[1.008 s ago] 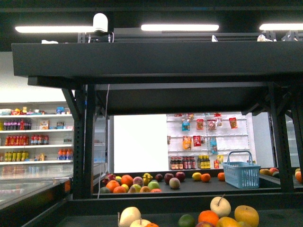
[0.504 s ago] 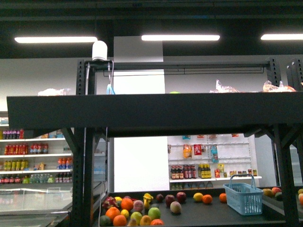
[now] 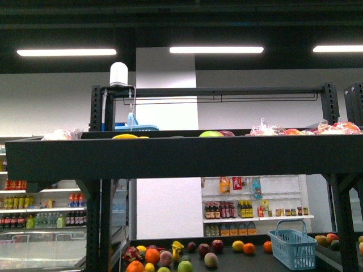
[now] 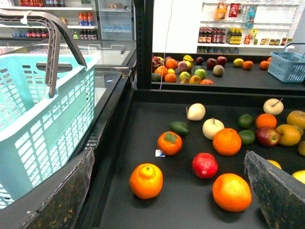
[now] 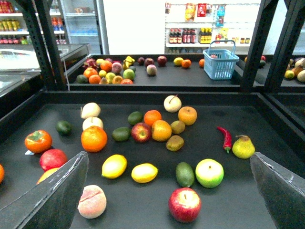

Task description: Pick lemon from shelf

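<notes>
Your right hand (image 5: 167,155) is spread wide and holds nothing, and its two fingers (image 5: 52,200) frame a dark deck of the shelf (image 5: 224,205). The lemon (image 5: 144,172) lies on that deck between them, clear of the hand. It sits just beside a second yellow oval fruit (image 5: 114,166) and near a green avocado (image 5: 185,174) and a red apple (image 5: 184,204). Your left hand (image 4: 167,152) is just as wide and empty, facing an orange (image 4: 231,192) and a pomegranate (image 4: 205,165) on the same deck, with a turquoise basket (image 4: 43,109) beside it.
</notes>
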### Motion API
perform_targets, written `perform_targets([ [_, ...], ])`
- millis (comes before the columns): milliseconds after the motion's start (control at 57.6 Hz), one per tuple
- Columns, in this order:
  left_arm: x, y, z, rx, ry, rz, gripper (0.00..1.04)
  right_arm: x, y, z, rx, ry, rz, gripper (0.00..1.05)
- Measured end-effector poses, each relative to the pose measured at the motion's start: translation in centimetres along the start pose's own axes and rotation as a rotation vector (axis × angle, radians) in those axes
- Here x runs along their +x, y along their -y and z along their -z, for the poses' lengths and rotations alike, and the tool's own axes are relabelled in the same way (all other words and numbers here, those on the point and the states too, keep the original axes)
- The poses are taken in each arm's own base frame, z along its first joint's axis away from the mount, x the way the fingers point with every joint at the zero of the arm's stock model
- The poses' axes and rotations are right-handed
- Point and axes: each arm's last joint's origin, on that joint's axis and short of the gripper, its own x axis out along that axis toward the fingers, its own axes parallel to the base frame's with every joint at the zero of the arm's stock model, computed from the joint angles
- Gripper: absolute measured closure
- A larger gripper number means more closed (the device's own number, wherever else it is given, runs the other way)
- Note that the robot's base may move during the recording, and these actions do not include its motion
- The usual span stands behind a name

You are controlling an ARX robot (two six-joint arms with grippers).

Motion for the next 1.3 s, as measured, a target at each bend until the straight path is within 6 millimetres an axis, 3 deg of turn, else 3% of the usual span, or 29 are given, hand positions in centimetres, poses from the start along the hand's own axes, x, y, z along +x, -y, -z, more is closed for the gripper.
perform_targets([
  [70, 0.0, 0.0, 0.1, -0.033, -0.031, 0.035, 0.08, 0.0, 0.0, 0.0, 0.0, 0.0, 0.0, 0.02],
  [174, 0.8, -0.2, 0.1, -0.224, -0.204, 0.13, 0.08, 0.0, 0.0, 0.0, 0.0, 0.0, 0.0, 0.02],
  [348, 4.7, -0.6, -4.4, -0.496, -0.278, 0.194, 0.08, 0.0, 0.0, 0.0, 0.0, 0.0, 0.0, 0.02],
  [452, 9.2, -2.1, -8.1, -0.662, -0.307, 0.172, 0.08, 0.0, 0.0, 0.0, 0.0, 0.0, 0.0, 0.02],
  [556, 14.7, -5.0, -10.8, -0.81, -0.323, 0.064, 0.08, 0.0, 0.0, 0.0, 0.0, 0.0, 0.0, 0.02],
  [678, 22.2, -10.0, -11.6, -0.991, -0.371, -0.1, 0.08, 0.0, 0.0, 0.0, 0.0, 0.0, 0.0, 0.02],
  [817, 26.8, -14.6, -12.5, -1.095, -0.396, -0.207, 0.08, 0.0, 0.0, 0.0, 0.0, 0.0, 0.0, 0.02],
  [1025, 26.9, -17.0, -15.7, -1.127, -0.387, -0.245, 0.08, 0.0, 0.0, 0.0, 0.0, 0.0, 0.0, 0.02],
  [1303, 26.0, -18.0, -15.3, -1.139, -0.433, -0.321, 0.08, 0.0, 0.0, 0.0, 0.0, 0.0, 0.0, 0.02],
])
